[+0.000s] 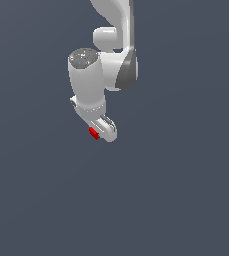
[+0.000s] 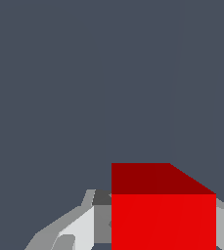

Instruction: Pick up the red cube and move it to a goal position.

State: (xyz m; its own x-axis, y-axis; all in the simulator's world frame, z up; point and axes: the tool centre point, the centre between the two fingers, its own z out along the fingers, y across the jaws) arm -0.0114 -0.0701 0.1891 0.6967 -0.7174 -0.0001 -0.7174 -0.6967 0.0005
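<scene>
The red cube (image 1: 93, 133) is a tiny bright red block at the tip of my white gripper (image 1: 100, 133), partly hidden by the fingers. In the wrist view the red cube (image 2: 163, 215) fills the space between my two grey-white fingers (image 2: 81, 227), which press on its sides. The gripper is shut on the cube. In the exterior view the arm hangs down from the top of the picture, with the hand near the middle. No goal marker shows in either view.
A plain dark grey surface (image 1: 176, 200) fills the whole background in both views. No other objects, edges or containers show.
</scene>
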